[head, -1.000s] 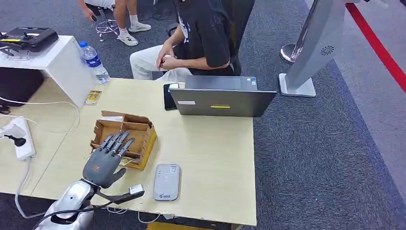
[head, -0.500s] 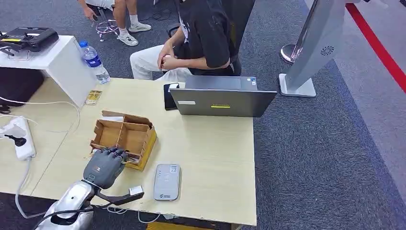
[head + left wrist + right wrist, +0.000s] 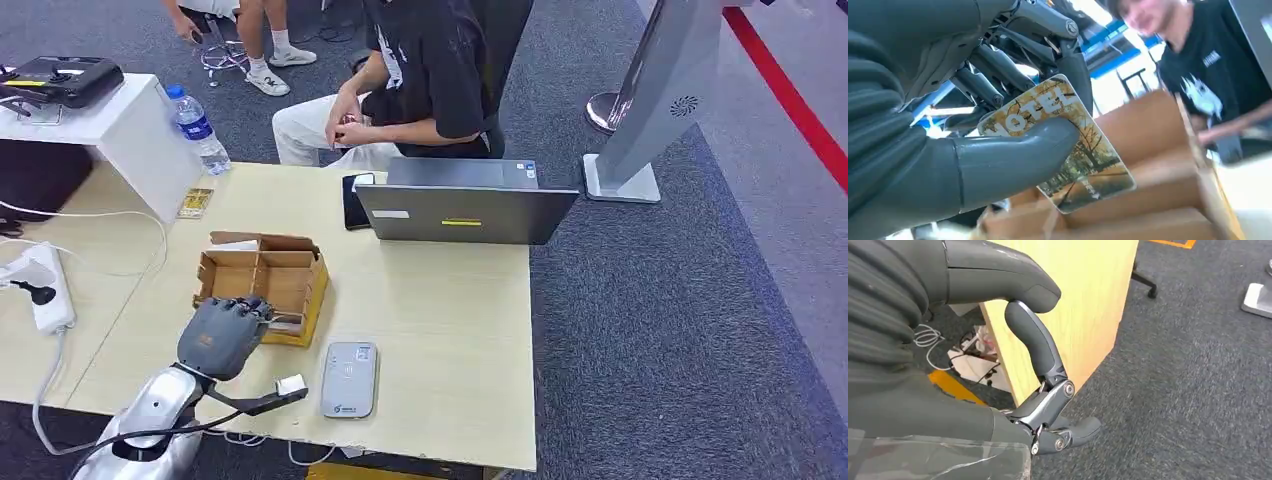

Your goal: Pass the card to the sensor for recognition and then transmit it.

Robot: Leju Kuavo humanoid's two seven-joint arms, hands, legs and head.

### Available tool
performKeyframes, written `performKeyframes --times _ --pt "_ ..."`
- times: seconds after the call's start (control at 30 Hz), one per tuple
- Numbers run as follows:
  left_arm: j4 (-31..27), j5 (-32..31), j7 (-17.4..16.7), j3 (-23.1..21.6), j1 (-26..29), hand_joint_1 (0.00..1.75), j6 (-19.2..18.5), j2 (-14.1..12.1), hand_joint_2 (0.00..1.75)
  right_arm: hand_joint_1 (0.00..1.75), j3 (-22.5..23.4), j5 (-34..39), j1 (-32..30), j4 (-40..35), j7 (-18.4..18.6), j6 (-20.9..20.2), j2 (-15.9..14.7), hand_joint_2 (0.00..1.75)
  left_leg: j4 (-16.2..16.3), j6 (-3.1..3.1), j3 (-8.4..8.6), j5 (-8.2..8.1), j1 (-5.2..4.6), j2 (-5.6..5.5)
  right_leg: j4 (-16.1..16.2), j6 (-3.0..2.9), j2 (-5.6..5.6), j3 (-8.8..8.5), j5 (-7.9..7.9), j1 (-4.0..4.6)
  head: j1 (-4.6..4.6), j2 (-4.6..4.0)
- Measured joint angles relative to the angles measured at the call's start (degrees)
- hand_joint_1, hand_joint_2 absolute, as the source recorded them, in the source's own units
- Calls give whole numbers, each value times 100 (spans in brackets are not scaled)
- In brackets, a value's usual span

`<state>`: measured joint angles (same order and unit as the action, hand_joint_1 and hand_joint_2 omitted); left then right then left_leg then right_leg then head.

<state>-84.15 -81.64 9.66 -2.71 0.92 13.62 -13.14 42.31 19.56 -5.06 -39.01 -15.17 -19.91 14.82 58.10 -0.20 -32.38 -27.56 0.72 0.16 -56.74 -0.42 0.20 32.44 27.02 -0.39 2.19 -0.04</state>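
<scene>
My left hand (image 3: pixel 222 335) sits at the near edge of the brown cardboard box (image 3: pixel 262 280) on the wooden table. In the left wrist view, its thumb (image 3: pixel 1013 160) and fingers pinch a card (image 3: pixel 1068 150) printed with "HOTEL" and a yellow autumn scene, held just over the box (image 3: pixel 1148 200). The grey flat sensor (image 3: pixel 348 379) lies on the table to the right of that hand, near the front edge. My right hand (image 3: pixel 1043 390) hangs beside the table's side panel above the carpet, holding nothing, its fingers loosely bent.
A person in a black shirt (image 3: pixel 420 80) sits behind an open laptop (image 3: pixel 465 205) at the far edge. A phone (image 3: pixel 353 200), a water bottle (image 3: pixel 197 130), a white box (image 3: pixel 120 130) and a power strip (image 3: pixel 40 290) stand on the left. Grey carpet lies to the right.
My left hand's fingers, spread over the box a second ago, have curled closed on the card at the box's near edge. The person has leaned slightly.
</scene>
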Motion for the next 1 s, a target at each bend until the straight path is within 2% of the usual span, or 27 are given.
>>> performKeyframes --times 0.5,1.0 --pt "-864 199 -190 -455 -1047 175 -429 103 175 0 -39 -286 12 42 15 -11 0 175 4 -1 0 1 1 2 -2 1 3 1 -5 0 2 -2" --pt "-990 203 -192 -546 -1162 175 -435 142 175 0 -39 -293 13 59 13 -11 0 175 4 -1 0 1 1 2 -1 1 3 1 -5 0 2 -2"
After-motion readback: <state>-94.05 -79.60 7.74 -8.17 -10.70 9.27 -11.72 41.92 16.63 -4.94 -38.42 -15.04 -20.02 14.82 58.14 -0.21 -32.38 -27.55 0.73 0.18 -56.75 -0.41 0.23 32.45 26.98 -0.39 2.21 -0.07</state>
